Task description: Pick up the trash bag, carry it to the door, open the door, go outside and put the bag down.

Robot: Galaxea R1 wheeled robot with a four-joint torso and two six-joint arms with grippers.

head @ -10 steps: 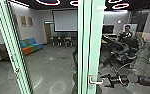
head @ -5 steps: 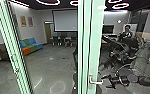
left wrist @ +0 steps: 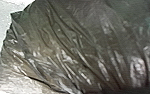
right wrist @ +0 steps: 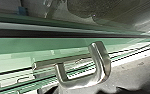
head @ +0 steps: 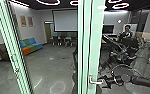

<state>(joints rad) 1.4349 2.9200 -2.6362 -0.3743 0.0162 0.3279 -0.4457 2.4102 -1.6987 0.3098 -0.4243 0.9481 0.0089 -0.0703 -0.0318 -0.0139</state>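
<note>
In the head view, my right gripper is at the silver handle of the pale green-edged glass door, fingers apart beside the handle's free end. The bent metal handle shows large in the right wrist view, with the dark tips of my right gripper spread close to it; contact is unclear. The dark, shiny trash bag is creased and stretched in the left wrist view. Its folds gather at the dark edge of my left gripper, which is shut on it.
A second green-edged upright stands at the left. Beyond the glass are a multicoloured sofa, chairs and a hanging screen. A person is at the right, behind dark equipment.
My right gripper and forearm have shifted left, closer to the door handle. The door and the camera's view stay as they were.
</note>
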